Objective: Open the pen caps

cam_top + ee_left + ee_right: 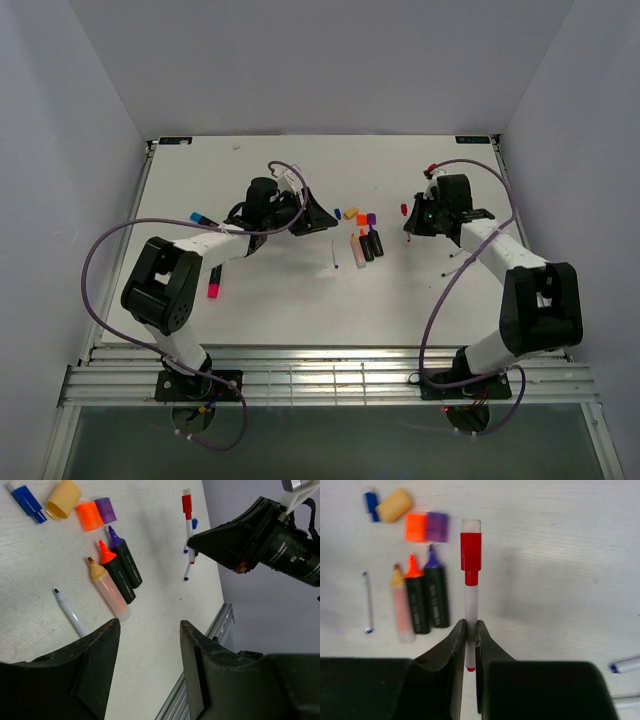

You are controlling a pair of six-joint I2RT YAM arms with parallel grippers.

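1. My right gripper [470, 630] is clamped tight on a white pen [471, 597]. Both fingers pinch the barrel near its lower end (a small red tip pokes out just below them).
2. The red cap [470, 555] is still on that pen, at the end far from the fingers, with a white plug showing past it.
3. My left gripper [150, 650] stands open with nothing between its fingers. It hangs over bare table [280, 300] near the highlighters.
4. Four loose caps lie in a rough row on the table: a blue cap [27, 502], a tan cap [62, 499], an orange cap [90, 516] and a purple cap [105, 510]. The orange and purple ones touch side by side.
5. Just beside those caps, three uncapped highlighters lie parallel and close together. They are the purple highlighter [125, 557], the orange highlighter [116, 575] (both with black barrels) and a peach highlighter [110, 592].
6. A thin pen [70, 614] lies apart from them, on the peach one's side.
7. From overhead, two more markers lie beside my left arm, well apart from the cluster. One has a magenta cap [213, 291] on it and the other a teal cap [197, 215] (too small to say more).
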